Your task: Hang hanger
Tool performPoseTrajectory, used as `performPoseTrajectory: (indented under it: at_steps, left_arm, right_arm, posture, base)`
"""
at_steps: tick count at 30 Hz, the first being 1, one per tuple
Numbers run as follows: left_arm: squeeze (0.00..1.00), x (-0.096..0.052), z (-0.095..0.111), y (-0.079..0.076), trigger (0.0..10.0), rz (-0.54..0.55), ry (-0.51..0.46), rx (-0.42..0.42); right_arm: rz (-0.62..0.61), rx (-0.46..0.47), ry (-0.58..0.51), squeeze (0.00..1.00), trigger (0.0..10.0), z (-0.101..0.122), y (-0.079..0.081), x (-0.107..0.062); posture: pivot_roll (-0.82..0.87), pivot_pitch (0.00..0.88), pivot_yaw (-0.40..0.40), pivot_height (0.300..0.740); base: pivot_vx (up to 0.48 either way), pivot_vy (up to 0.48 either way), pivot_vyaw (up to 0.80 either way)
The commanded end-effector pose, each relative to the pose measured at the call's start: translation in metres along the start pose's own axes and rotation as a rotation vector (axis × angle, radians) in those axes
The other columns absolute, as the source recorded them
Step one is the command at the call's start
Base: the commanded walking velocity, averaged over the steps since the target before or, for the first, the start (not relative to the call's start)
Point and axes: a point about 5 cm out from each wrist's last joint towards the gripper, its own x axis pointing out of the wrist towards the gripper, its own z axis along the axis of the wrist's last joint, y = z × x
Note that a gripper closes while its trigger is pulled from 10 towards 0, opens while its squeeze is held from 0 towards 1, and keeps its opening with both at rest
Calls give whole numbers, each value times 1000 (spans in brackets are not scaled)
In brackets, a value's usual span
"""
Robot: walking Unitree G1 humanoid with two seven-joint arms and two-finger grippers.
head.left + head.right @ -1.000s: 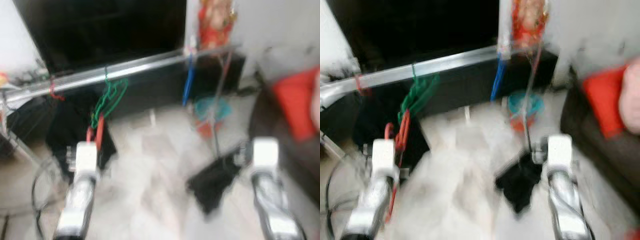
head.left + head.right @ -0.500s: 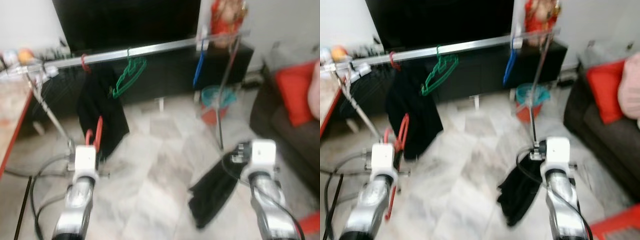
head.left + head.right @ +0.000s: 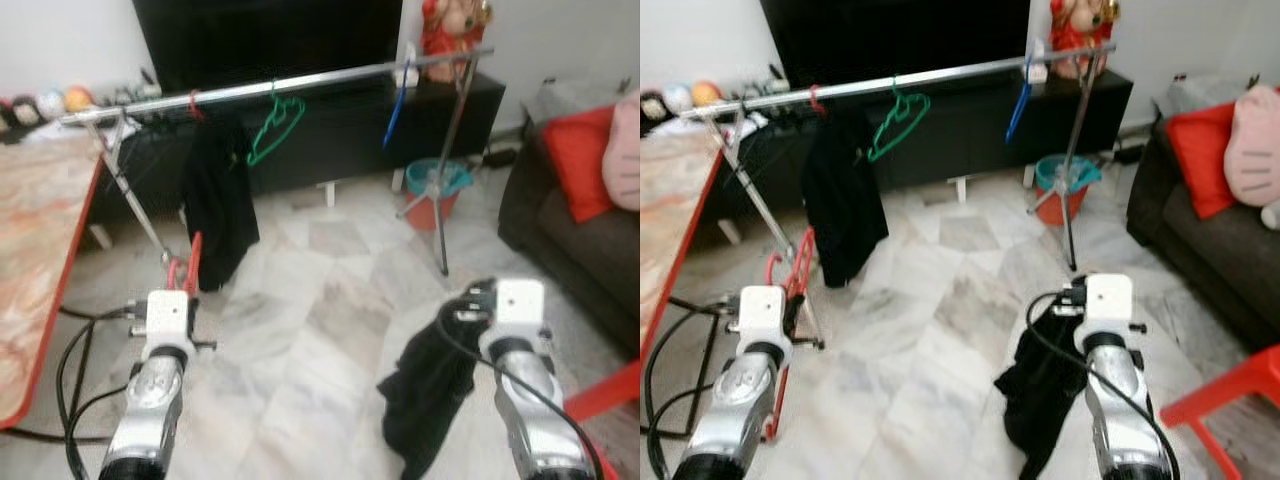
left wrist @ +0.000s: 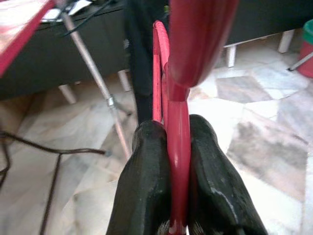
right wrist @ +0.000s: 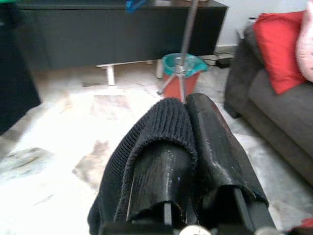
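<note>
My left gripper (image 4: 168, 147) is shut on a red hanger (image 4: 177, 103), held low at my left; the red hanger (image 3: 190, 265) rises ahead of the left wrist. My right gripper (image 5: 188, 132) is shut on a black knitted garment (image 5: 146, 147), and that black garment (image 3: 425, 395) hangs from it down towards the floor. A silver clothes rail (image 3: 300, 83) crosses the room ahead. On it hang a green hanger (image 3: 272, 130), a blue hanger (image 3: 396, 112), a red hook (image 3: 194, 103) and a black garment (image 3: 215, 205).
A dark TV cabinet (image 3: 330, 130) stands behind the rail. A marble table with a red edge (image 3: 45, 260) is at my left, black metal legs beneath it. A teal and orange bucket (image 3: 436, 195) sits by the rail's right leg (image 3: 448, 140). A dark sofa with a red cushion (image 3: 585, 160) is at right.
The camera has pulled back and steadied: the rail looks farther off and the table has come into view at left. Both grippers keep their hold.
</note>
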Motion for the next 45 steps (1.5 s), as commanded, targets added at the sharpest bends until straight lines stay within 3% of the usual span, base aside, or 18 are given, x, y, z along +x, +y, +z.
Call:
performPoseTrajectory:
  at_steps: [1, 23, 35, 38, 42, 45]
  left_arm:
    - [0, 1, 1, -1, 10000, -4, 0, -9]
    - [0, -1, -1, 1, 10000, 2, 6, -5]
    - [0, 0, 3, 4, 10000, -4, 0, -2]
    - [0, 0, 7, -3, 10000, -123, -21, 67]
    - [0, 1, 13, -4, 10000, -204, -25, 75]
    - [0, 2, 20, -8, 10000, -347, -16, 133]
  right_arm:
    - [-3, 4, -38, 0, 10000, 10, -3, 2]
    - [17, -9, -47, 0, 10000, 15, -2, 5]
    - [29, -10, -37, 0, 10000, 15, 0, 5]
    - [27, -24, -20, 0, 10000, 14, 0, 7]
    - [45, -30, -7, 0, 10000, 15, 2, 9]
    - [93, -85, 104, 0, 10000, 7, 7, 13]
  posture:
    - [24, 0, 49, 740]
    - [21, 0, 45, 740]
    - [27, 0, 41, 740]
    - [32, 0, 40, 740]
    - [35, 0, 40, 740]
    - [35, 0, 42, 740]
  base:
    - [-304, 0, 0]
    - [-300, 0, 0]
    - [0, 0, 0]
    - [0, 0, 0]
    - [0, 0, 0]
    - [0, 0, 0]
